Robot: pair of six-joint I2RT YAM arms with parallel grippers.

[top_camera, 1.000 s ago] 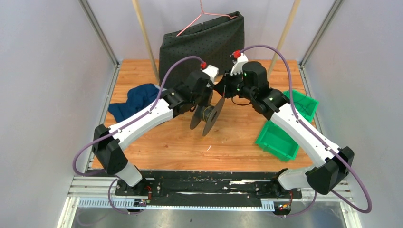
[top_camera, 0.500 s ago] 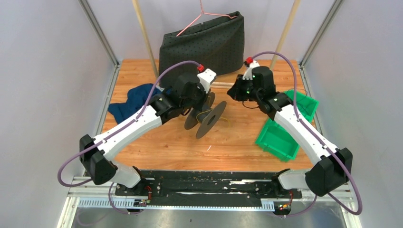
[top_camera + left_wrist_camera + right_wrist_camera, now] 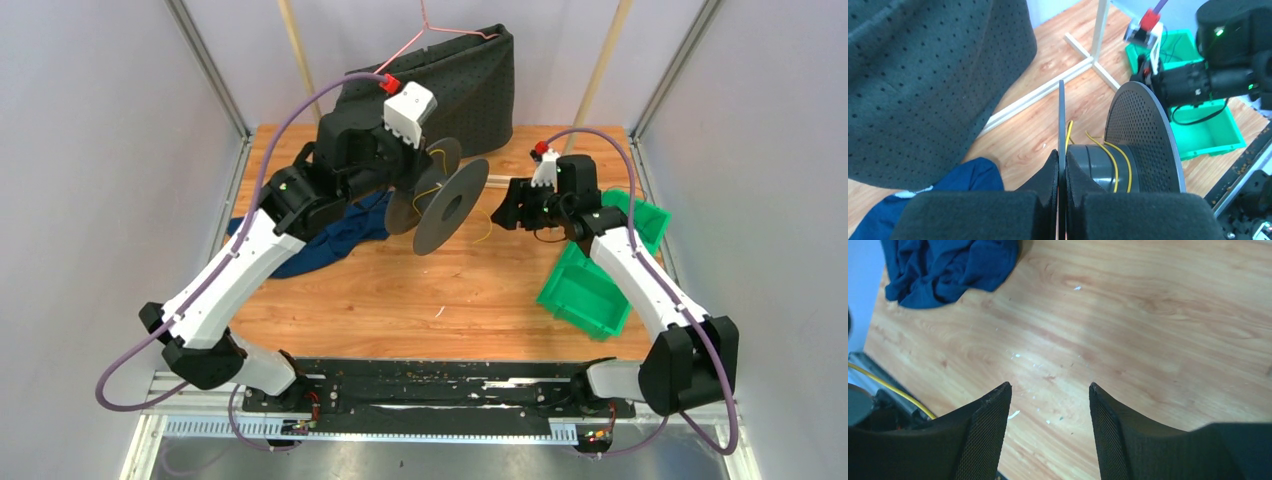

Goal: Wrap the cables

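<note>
Wire (image 3: 1118,165), thin and yellow-orange, lay in a few loose turns round the hub (image 3: 1098,167) of a dark spool (image 3: 450,205) held up off the table (image 3: 480,300), its tail dangling on the side facing the right arm (image 3: 640,280). The left gripper (image 3: 1061,162) was pinched tight on one flange (image 3: 1061,115). The right gripper (image 3: 1050,386) stood wide open and empty, the strand passing beside its fingers (image 3: 983,430), not between them, so I judged that arm nearer to catch it.
</note>
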